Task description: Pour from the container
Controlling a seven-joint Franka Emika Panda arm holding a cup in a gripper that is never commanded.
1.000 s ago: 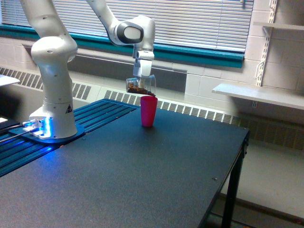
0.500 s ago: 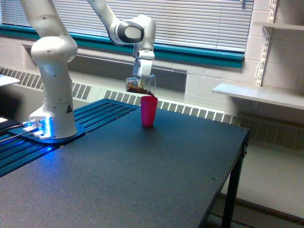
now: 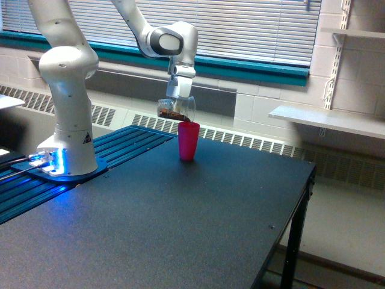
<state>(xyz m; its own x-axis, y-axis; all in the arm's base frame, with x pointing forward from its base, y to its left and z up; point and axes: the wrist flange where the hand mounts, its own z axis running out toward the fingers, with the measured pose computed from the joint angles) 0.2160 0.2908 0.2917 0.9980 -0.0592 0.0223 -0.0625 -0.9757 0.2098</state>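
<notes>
A small clear container (image 3: 175, 109) with brown granular bits inside hangs tilted on its side just above the rim of an opaque pink cup (image 3: 188, 141). My gripper (image 3: 179, 98) is shut on the container from above, its mouth turned toward the pink cup. The pink cup stands upright on the black table (image 3: 180, 229), near its far edge. The brown bits lie along the container's lower side, close to its lip.
The arm's white base (image 3: 67, 138) stands at the exterior view's left on blue slats with a blue light. The table's right edge (image 3: 301, 198) drops off to the floor. A wall shelf (image 3: 328, 120) and window blinds lie behind.
The container has barely moved; the pink cup has not moved.
</notes>
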